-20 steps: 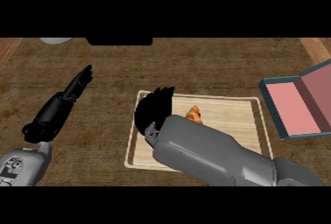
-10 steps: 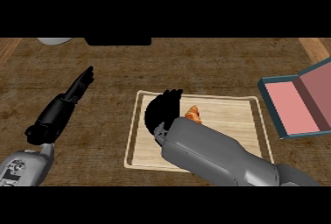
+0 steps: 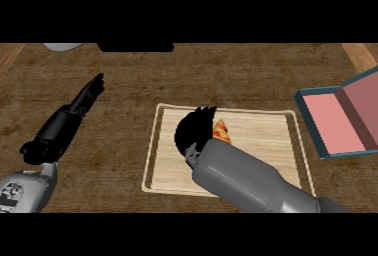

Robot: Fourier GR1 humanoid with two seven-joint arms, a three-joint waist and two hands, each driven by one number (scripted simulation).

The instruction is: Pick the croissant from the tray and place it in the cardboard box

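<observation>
We see the croissant (image 3: pixel 220 131) on the tray (image 3: pixel 262 134), long axis running near to far, touching the right side of our right hand (image 3: pixel 194 132), whose curled fingers arch beside it without yet pinching it, while the box (image 3: pixel 336 122) waits well right

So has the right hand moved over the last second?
Yes. The right hand has shifted rightward across the tray and closed against the croissant.
</observation>
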